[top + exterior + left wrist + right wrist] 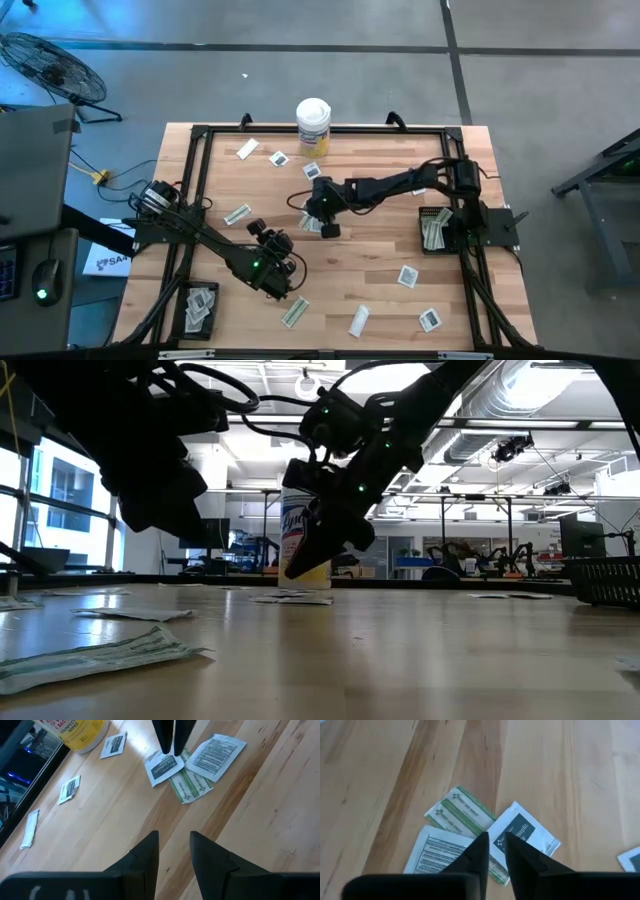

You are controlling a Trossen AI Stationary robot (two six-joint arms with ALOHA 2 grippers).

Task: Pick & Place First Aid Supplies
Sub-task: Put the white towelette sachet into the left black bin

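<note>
Right gripper [327,227] sits over a small pile of three packets mid-table, on the canister's [313,125] near side, well apart from it. Pile = a white sachet [522,836], a green wrapper [461,813] and a printed leaflet packet [436,854], all overlapping. Fingers stand narrow — a thin slit between them, nothing held that I can see. In the right wrist view the tips straddle the sachet's near edge, where it laps over the green wrapper; in the left wrist view the same tips point down at that sachet [163,768], at or just above it — contact can't be told.

Key relation: sachet lies directly under the fingers, slightly to one side of the slit, its corners turned diagonal to the finger line. Green wrapper's long axis runs slantwise beneath it, so a straight pinch risks taking two packets at once.

Left gripper [173,845] waits nearer the table's front than the pile, well apart from the canister, fingers part-open w/ a clear gap, empty, aimed toward the pile.

Right arm is clearly nearer; judged, the pick is its job.
</note>
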